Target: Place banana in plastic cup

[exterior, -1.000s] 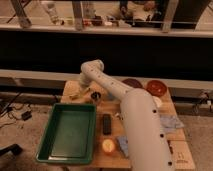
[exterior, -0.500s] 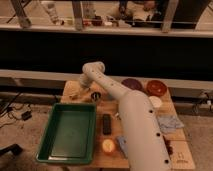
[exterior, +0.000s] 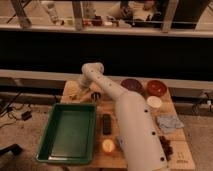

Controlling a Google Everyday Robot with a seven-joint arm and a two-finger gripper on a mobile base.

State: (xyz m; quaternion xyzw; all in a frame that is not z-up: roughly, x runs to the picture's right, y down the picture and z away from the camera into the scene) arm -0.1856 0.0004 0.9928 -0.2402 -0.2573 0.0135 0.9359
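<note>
- The banana (exterior: 73, 91) is lying, as far as I can judge, on the far left part of the tabletop (exterior: 90, 159). It is showing there only as a pale yellowish shape.
- The tool (exterior: 79, 85) is hanging just over this shape, at the end of the white arm (exterior: 127, 120) that is reaching across from the near right. I cannot separate the tool cleanly from the banana, so I cannot tell whether they are touching.
- The jaws are standing wide and nothing is visibly held between them. This is fitting an approach to a grasp, not a carry.
- A small dark cup (exterior: 96, 96) is sitting just right of the tool, so the descent is needing some care on that side.
- The plastic cup (exterior: 154, 102) is standing well apart, on the far right side. It is looking whitish here and is sitting just near of the red-brown bowl (exterior: 156, 87), with the purple bowl (exterior: 132, 85) to its left.
- The arm is therefore needing to carry the banana across to the right, passing the bowls.
- The green tray (exterior: 50, 150) is filling the near left. A black block (exterior: 106, 123) and an orange round piece (exterior: 108, 145) are lying beside it.
- A blue cloth (exterior: 169, 123) is resting near the right edge.
</note>
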